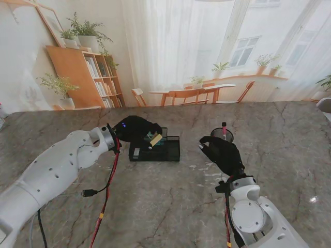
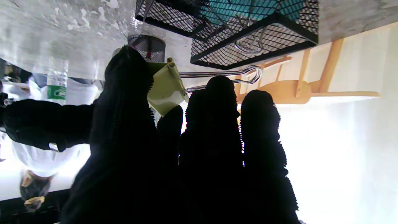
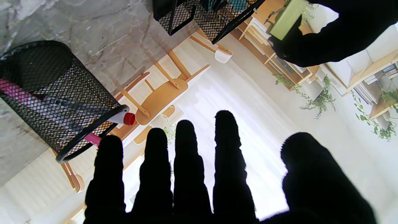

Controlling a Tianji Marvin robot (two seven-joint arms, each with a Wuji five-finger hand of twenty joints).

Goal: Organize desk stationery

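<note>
Bench [image 1: 155, 206] holds a black mesh tray [image 1: 170, 151] and, to its right, a mesh pen cup [image 1: 222, 135]; your left robot hand [image 1: 135, 129] hangs over the tray pinching a yellow-green binder clip [image 1: 155, 139], so lower it over an open compartment before loosening the fingers. Right robot hand [image 1: 222, 153] waits spread and empty beside the cup. Which compartment lies under the clip is hidden by the hand, and the tray's small contents are unclear.

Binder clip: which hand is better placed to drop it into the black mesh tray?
Left. The left hand already pinches the yellow-green binder clip right over the black mesh tray. The right hand is open and empty beside the mesh pen cup.
</note>
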